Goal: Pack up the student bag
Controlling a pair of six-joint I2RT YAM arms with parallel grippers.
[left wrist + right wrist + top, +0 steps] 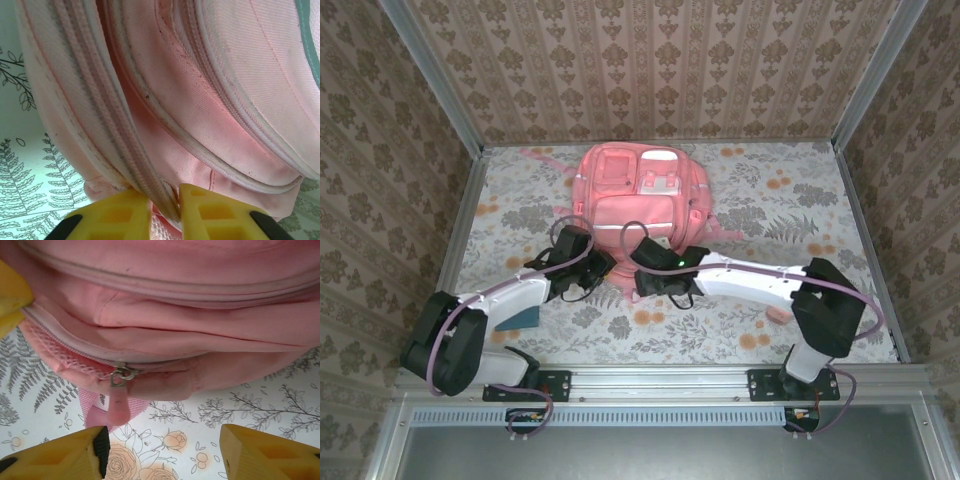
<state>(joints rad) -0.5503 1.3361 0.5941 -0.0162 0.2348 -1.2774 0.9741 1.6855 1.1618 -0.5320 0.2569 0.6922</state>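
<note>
1. Enclosure walls (650,60): patterned wallpaper stands on three sides of the work area.
2. Table (800,200): it is covered by a pale cloth printed with leaves and orange flowers.
3. Student bag (635,195): the pink backpack lies flat at the middle rear of the table, front pockets and white patches upward. Its lower edge points toward the arm bases, and pink straps trail out to either side.
4. Left arm (510,295) and right arm (750,280): both reach inward from the near corners and meet at the bag's near edge.
5. Left gripper (165,202): the yellow fingers are drawn close together, and a ridge of the bag's zip seam is pinched in the narrow gap between them.
6. Right gripper (162,435): the fingers stand wide apart over the cloth, just short of the bag's edge, with nothing between them.
7. Teal object (527,316): it lies on the table, partly hidden under the left arm, and its kind cannot be told.
8. Small pink object (778,315): it lies on the cloth beside the right arm, well apart from the bag.
9. Zip slider (119,376): this metal piece sits on the bag's near edge, ahead of the right gripper, with a pink pull tab hanging from it.
</note>
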